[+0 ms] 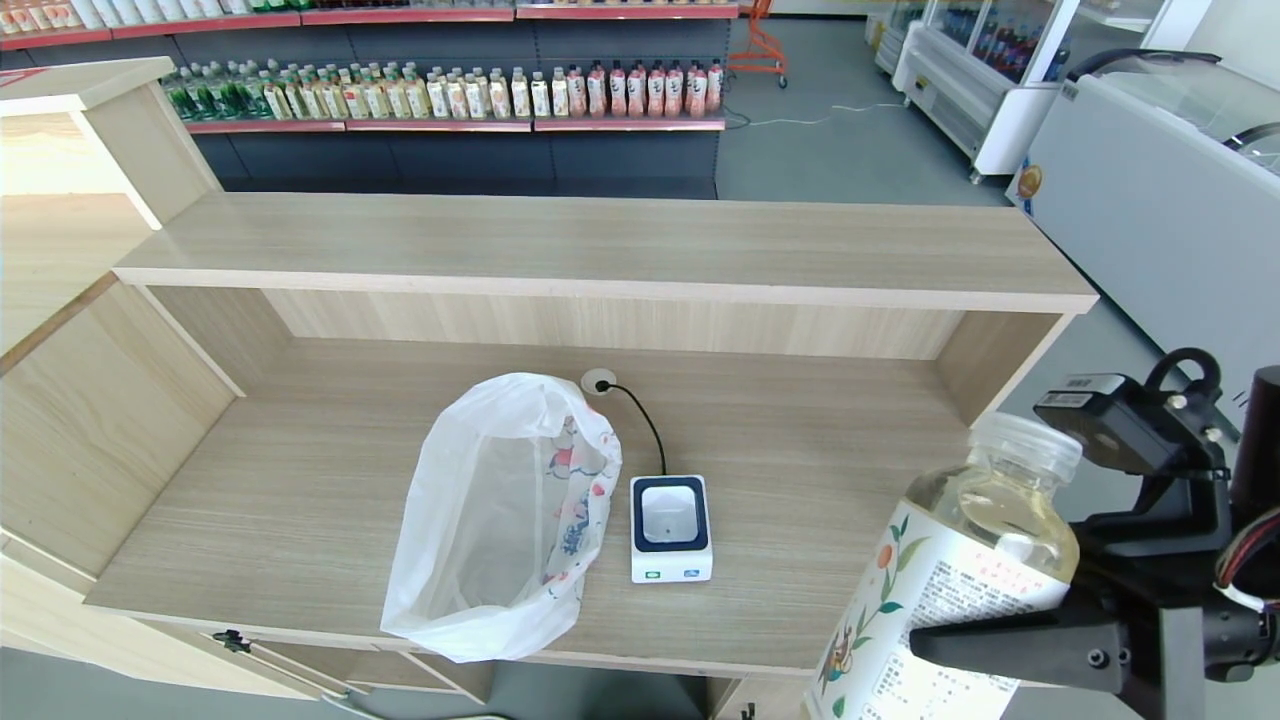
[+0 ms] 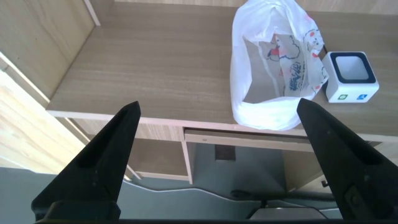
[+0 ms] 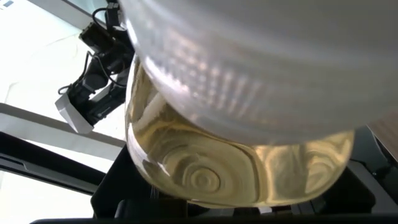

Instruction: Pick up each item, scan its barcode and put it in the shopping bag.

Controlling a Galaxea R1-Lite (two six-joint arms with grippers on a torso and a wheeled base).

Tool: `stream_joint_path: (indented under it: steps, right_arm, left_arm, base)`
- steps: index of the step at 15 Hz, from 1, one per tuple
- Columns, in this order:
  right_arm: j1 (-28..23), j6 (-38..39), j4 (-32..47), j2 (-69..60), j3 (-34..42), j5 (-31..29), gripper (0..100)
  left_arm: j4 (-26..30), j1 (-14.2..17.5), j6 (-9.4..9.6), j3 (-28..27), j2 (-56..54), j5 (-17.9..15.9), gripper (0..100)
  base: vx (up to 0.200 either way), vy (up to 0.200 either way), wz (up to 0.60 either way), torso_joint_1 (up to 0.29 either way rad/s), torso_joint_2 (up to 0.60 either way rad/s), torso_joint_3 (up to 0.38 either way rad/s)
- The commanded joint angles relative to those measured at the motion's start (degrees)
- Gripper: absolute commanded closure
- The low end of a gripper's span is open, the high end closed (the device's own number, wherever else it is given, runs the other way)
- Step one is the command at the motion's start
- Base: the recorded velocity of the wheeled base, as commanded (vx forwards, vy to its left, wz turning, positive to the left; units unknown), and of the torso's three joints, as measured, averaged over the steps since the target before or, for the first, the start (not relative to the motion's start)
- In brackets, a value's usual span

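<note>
My right gripper [image 1: 985, 640] is shut on a clear bottle [image 1: 950, 570] of pale yellow drink with a white cap and a printed label. It holds the bottle tilted off the counter's right front corner, to the right of the scanner. From the right wrist, the bottle [image 3: 236, 124] sits very close, cap end toward the camera. The white scanner [image 1: 670, 525] sits near the counter's front edge, its dark window facing up. Just left of it lies the white shopping bag [image 1: 505, 520], mouth open. My left gripper [image 2: 217, 109] is open and holds nothing, in front of the counter edge, short of the shopping bag [image 2: 273, 62] and scanner [image 2: 352, 74].
The wooden counter [image 1: 300, 480] has side walls and a raised shelf [image 1: 600, 250] along the back. A black cable [image 1: 645, 425] runs from the scanner to a hole in the top. Chest freezers [image 1: 1150, 190] stand at the right, drink shelves [image 1: 450, 95] behind.
</note>
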Motion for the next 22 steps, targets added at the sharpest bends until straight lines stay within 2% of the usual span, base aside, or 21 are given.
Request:
stream_joint_path:
  steps: [1,5,7,8,10,12,14,17,22]
  right_arm:
    - [0.02,-0.12,-0.12,0.03,0.08,-0.07,100]
    - [-0.16,-0.29,-0.12,-0.23,0.08,-0.42,100]
    - [-0.16,-2.32,-0.3,-0.05,-0.18,-4.64,100]
    - [-0.42,-5.57,-0.3,0.83,-0.8,-9.47,100]
    - [-1.83,-18.14,-0.39,2.85,-0.8,-21.51,100]
    - [-4.73,-31.23,-0.82,4.08,-0.71,-28.46,100]
    - [-6.75,-39.23,-5.22,5.66,0.0,-30.04,100]
    - [-6.84,-45.03,-14.98,8.65,0.44,-30.21,100]
    - [-7.02,-66.12,-16.21,9.79,0.52,-29.86,100]
  left_arm:
    - [-0.01,0.06,-0.01,0.01,-0.02,0.02,0]
    - [-0.01,0.06,-0.01,0.01,-0.02,0.02,0]
    - [-0.01,0.06,-0.01,0.01,-0.02,0.02,0]
    - [-0.01,0.06,-0.01,0.01,-0.02,0.02,0]
    - [-0.01,0.06,-0.01,0.01,-0.02,0.02,0]
    - [-0.01,0.06,-0.01,0.01,-0.02,-0.06,0]
    - [-0.01,0.06,-0.01,0.01,-0.02,0.02,0]
    - [-0.01,0.06,-0.01,0.01,-0.02,0.02,0]
    - [-0.01,0.06,-0.01,0.01,-0.02,0.02,0]
  base:
    - [0.0,0.0,0.0,0.0,0.0,0.0]
    - [0.0,0.0,0.0,0.0,0.0,0.0]
    - [0.0,0.0,0.0,0.0,0.0,0.0]
    - [0.0,0.0,0.0,0.0,0.0,0.0]
    - [0.0,0.0,0.0,0.0,0.0,0.0]
    - [0.0,0.0,0.0,0.0,0.0,0.0]
    - [0.0,0.0,0.0,0.0,0.0,0.0]
    - [0.0,0.0,0.0,0.0,0.0,0.0]
    - [0.0,0.0,0.0,0.0,0.0,0.0]
